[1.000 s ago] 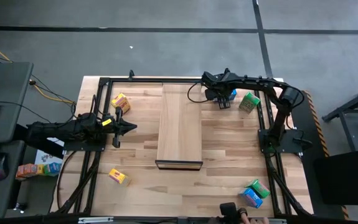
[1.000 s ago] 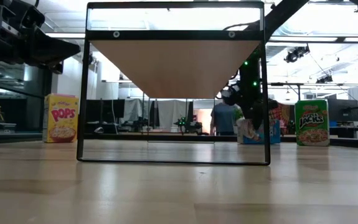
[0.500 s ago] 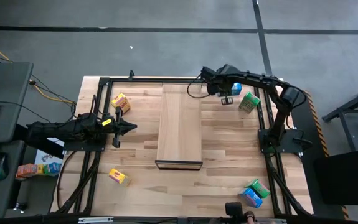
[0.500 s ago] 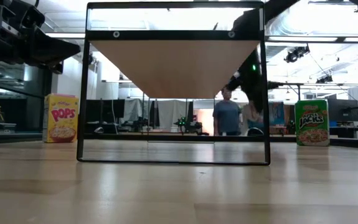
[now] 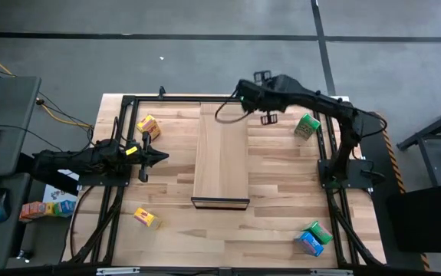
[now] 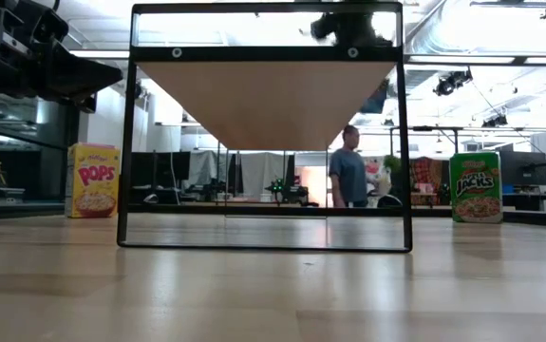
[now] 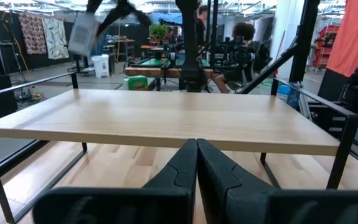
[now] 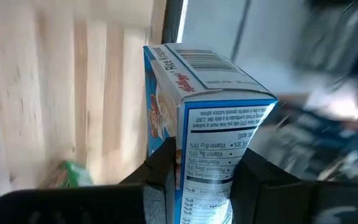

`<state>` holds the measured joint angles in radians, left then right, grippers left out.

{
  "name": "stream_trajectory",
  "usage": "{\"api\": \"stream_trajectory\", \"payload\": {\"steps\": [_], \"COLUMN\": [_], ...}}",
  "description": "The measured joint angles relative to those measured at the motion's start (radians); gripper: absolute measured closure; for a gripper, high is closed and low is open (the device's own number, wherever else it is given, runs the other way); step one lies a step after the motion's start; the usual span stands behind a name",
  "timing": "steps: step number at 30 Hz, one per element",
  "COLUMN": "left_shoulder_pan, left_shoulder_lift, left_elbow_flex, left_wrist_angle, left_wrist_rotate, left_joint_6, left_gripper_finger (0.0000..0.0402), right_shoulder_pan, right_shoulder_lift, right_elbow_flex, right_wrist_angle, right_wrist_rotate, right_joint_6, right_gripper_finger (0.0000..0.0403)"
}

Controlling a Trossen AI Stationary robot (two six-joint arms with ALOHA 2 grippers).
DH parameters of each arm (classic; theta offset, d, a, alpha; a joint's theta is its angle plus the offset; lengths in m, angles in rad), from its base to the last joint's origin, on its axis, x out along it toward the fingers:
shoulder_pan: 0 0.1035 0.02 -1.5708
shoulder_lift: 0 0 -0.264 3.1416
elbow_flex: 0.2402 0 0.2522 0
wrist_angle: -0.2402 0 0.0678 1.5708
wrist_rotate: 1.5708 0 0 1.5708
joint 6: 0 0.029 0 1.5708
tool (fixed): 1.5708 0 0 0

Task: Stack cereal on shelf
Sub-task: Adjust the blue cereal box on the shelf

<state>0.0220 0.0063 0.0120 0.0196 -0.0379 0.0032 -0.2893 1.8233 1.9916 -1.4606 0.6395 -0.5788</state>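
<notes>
- Between the right gripper's two fingers sits a blue cereal box, pinched on its two broad faces near one end; the barcode end sticks out past the fingertips.
- Judged from its look, the box is light thin card: stiff enough to lift, but it would dent under a hard squeeze, and its glossy print could slip. Holding the flat wide faces, as now, seems the safest grip.
- Seen from overhead, that gripper hangs over the far right corner of the shelf, so the box is up in the air, not yet set down.
- Nothing lies on the shelf's pale top so far.
- On the table, a green box stands far right, a yellow box far left, another yellow one near left, and a green and blue pair near right.
- Left of the shelf, the left gripper waits with its fingers pressed together, holding nothing.
</notes>
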Motion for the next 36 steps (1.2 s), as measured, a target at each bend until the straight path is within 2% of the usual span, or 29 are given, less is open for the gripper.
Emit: {"api": "stream_trajectory", "payload": {"steps": [7, 15, 18, 20, 24, 29, 36], "left_shoulder_pan": [0.0, 0.0, 0.0, 0.0, 0.0, 0.0, 0.0], "left_shoulder_lift": [0.0, 0.0, 0.0, 0.0, 0.0, 0.0, 0.0], "left_elbow_flex": [0.0, 0.0, 0.0, 0.0, 0.0, 0.0, 0.0], "left_wrist_angle": [0.0, 0.0, 0.0, 0.0, 0.0, 0.0, 0.0], "left_wrist_rotate": [0.0, 0.0, 0.0, 0.0, 0.0, 0.0, 0.0], "left_joint_6": [0.0, 0.0, 0.0, 0.0, 0.0, 0.0, 0.0], "left_gripper_finger": [0.0398, 0.0398, 0.0398, 0.0398, 0.0398, 0.0398, 0.0398], "right_shoulder_pan": [0.221, 0.335, 0.332, 0.325, 0.306, 0.262, 0.17], "right_shoulder_lift": [0.0, 0.0, 0.004, 0.009, 0.023, 0.041, 0.063], "right_elbow_flex": [0.024, 0.024, 0.024, 0.023, 0.023, 0.023, 0.022], "right_wrist_angle": [0.117, 0.209, 0.217, 0.218, 0.222, 0.197, 0.195], "right_wrist_rotate": [-0.006, -0.161, -0.266, -0.299, -0.29, -0.245, -0.243], "right_joint_6": [-0.032, 0.009, 0.086, 0.129, 0.171, 0.241, 0.264], "right_gripper_finger": [0.0322, 0.0322, 0.0322, 0.0321, 0.0308, 0.0261, 0.0205]}}
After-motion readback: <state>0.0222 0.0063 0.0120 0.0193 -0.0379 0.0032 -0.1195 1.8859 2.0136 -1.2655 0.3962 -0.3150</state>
